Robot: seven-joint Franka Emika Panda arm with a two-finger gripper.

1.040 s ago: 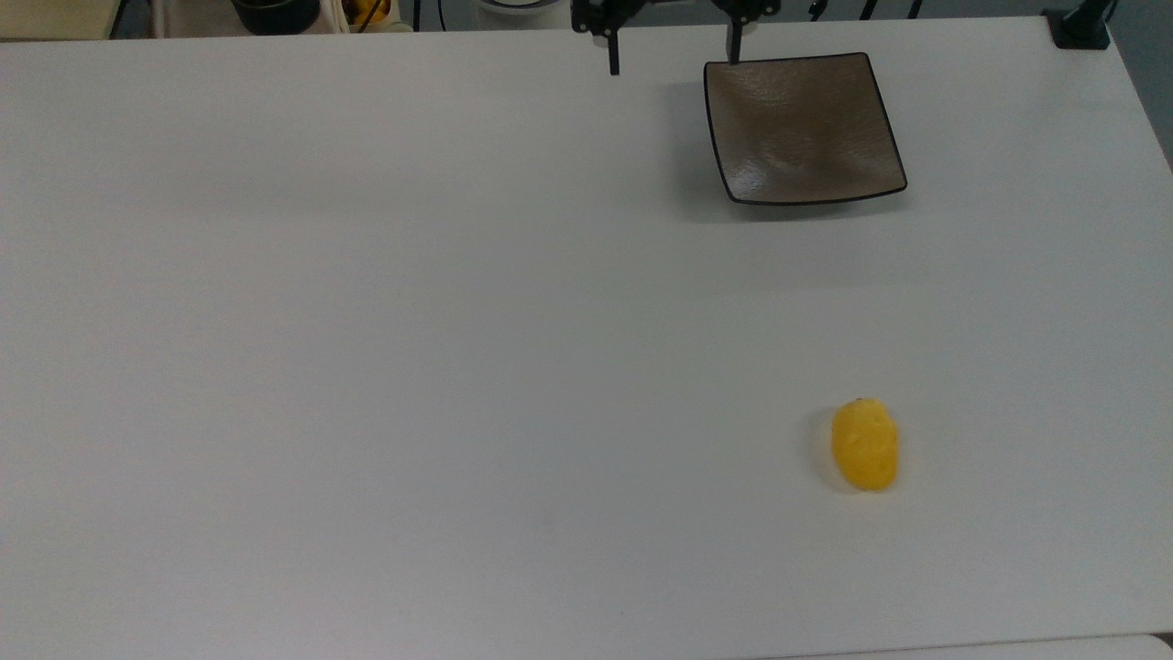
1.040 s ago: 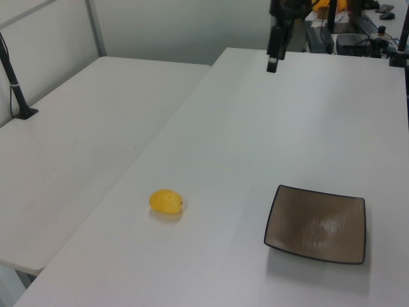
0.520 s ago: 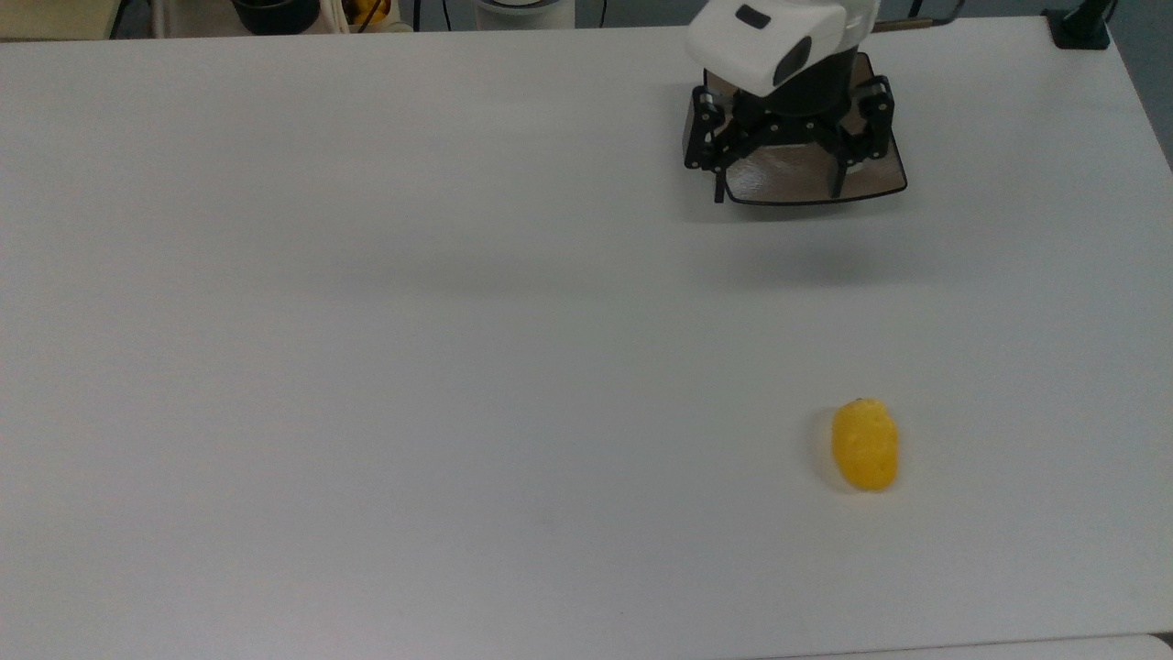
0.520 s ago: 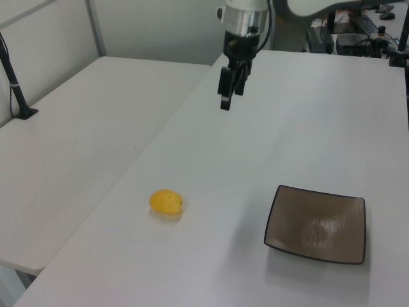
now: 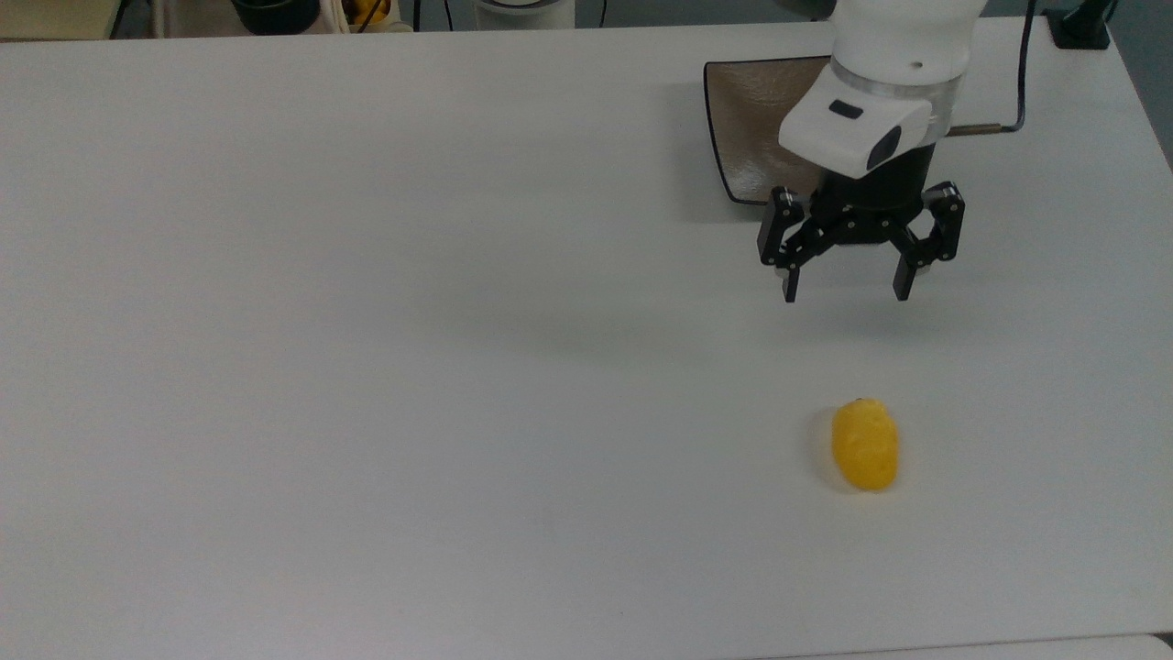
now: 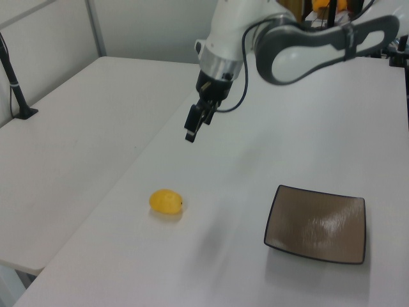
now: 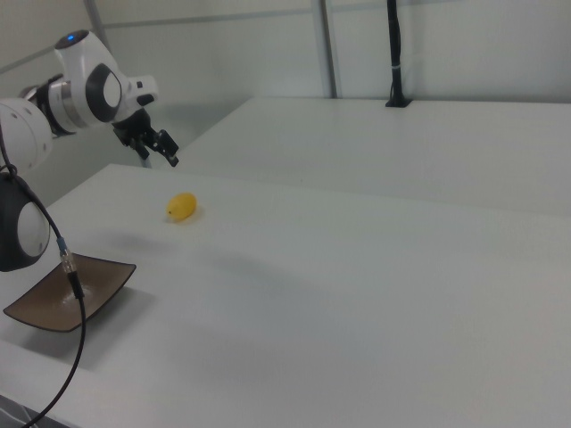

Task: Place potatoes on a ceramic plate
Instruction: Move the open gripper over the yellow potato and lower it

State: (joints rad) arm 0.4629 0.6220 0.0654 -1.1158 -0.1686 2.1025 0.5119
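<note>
The gripper (image 5: 844,293) hangs above the table (image 5: 367,321) with its fingers spread wide and empty, probably readied to straddle the potato (image 5: 864,444), which lies well apart toward the top view's near right; the ceramic plate (image 5: 747,119) waits farther back.

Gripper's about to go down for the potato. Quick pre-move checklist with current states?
1. Gripper open wide enough for the potato: ok, fingers spread apart, nothing held.
2. Potato free to grasp: ok, lying alone on the white table, nothing touching it.
3. Gripper lined up over potato: not ok, in the top view it hangs between the plate and the potato, short of it.
4. Gripper height: ok, well above the table in the left view.
5. Ceramic plate ready: ok, nothing on it.
6. Finger axis against potato's long side: ok, set to close across its narrow width.
</note>
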